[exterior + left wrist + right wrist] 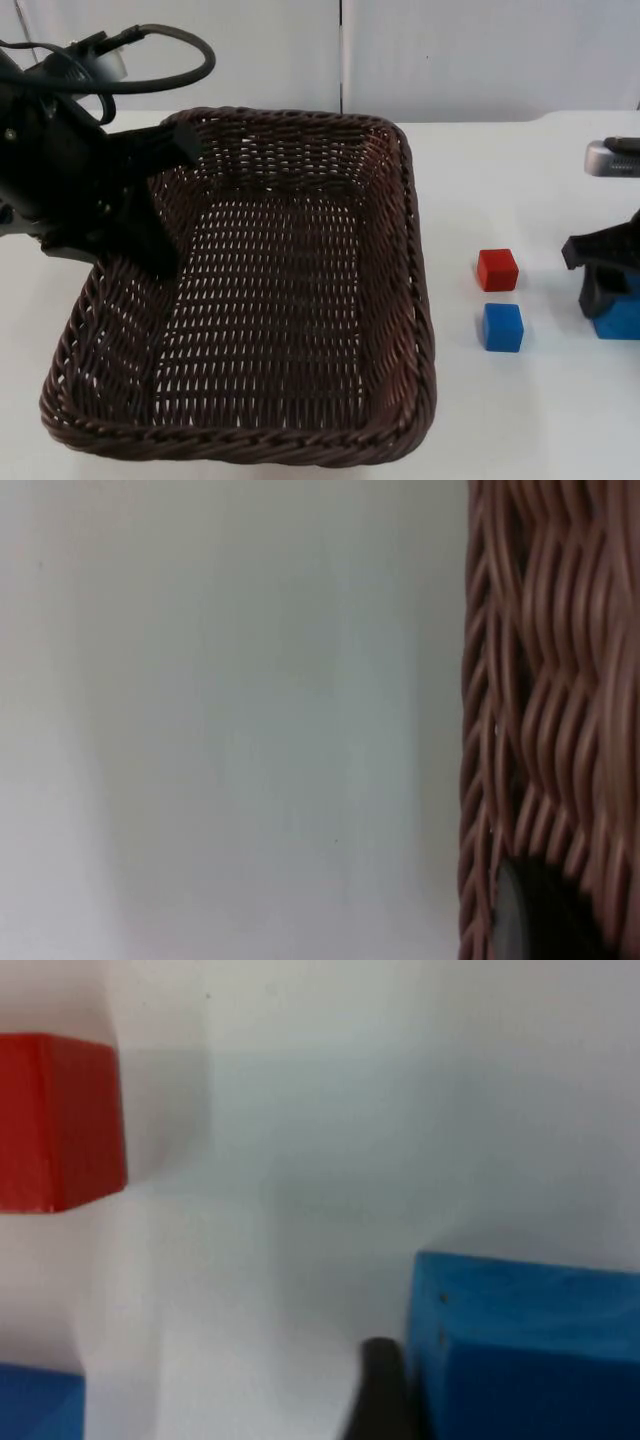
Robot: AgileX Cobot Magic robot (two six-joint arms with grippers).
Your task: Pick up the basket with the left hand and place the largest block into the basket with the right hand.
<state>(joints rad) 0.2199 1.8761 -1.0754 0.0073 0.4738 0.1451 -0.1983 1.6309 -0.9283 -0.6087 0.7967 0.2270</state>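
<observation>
basket [290, 300] rim pinched by left gripper [165, 200]; right gripper [605, 285] spread around large blue block [620, 318].

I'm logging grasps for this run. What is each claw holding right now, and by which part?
The left claw grips the basket by its left rim. The right claw is down at the large blue block; a hold cannot be told.

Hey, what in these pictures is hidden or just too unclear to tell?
- Large blue block: cut off by the top view's edge and partly behind the right gripper; whether it is clamped is unclear.
- Left gripper: its fingers' grip on the brown woven wicker basket is hidden by the arm.
</observation>
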